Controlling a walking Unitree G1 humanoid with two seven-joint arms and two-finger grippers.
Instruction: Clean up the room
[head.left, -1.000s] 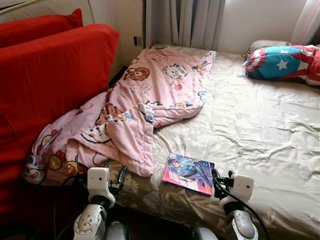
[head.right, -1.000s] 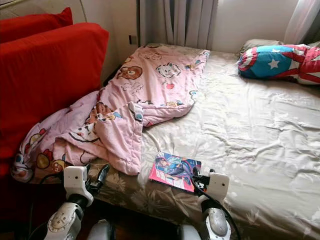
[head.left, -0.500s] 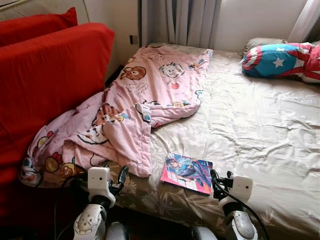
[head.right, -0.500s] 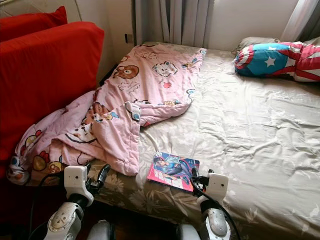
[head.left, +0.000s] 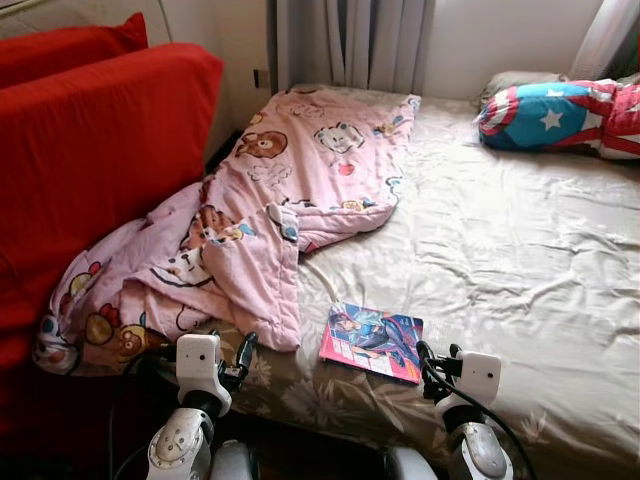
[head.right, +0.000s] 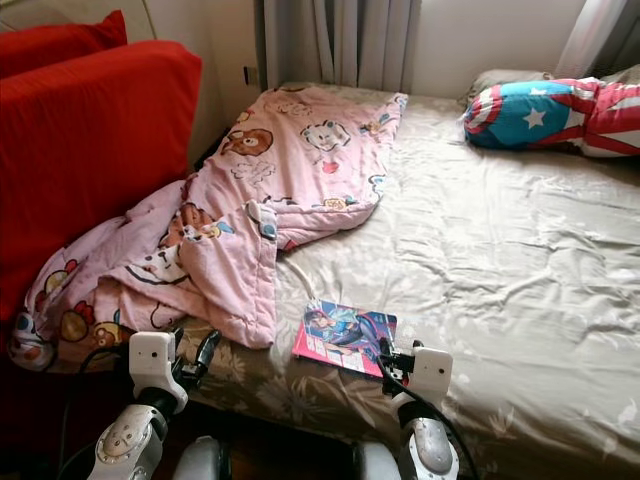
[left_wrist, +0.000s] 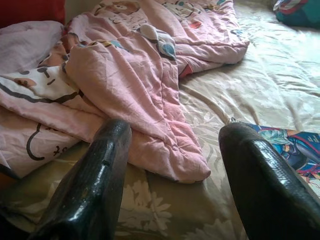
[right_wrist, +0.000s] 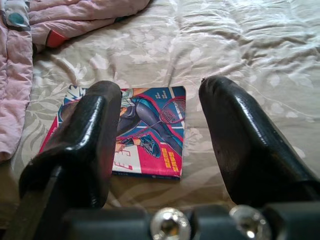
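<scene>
We're at the bed (head.left: 520, 260) edge. Magazine (head.left: 372, 342) lies flat near that edge, just beside the pink blanket (head.left: 250, 230). Right hand (right_wrist: 155, 145) released, lined up with it; left hand (left_wrist: 170, 165) released, facing the blanket. Magazine looks thin, light, floppy, glossy: likely slippery. We'd pinch the near edge.

1. Open bedsheet (head.left: 500, 250) across centre and right of frame, free for passage.
2. Pink blanket (head.left: 270, 210) heaped along left, overhanging the bed edge.
3. Magazine (head.left: 372, 341) flat at lower centre, just ahead of right tool (right_wrist: 160, 150), fingers spread.
4. Red sofa (head.left: 90, 160) walling far left.
</scene>
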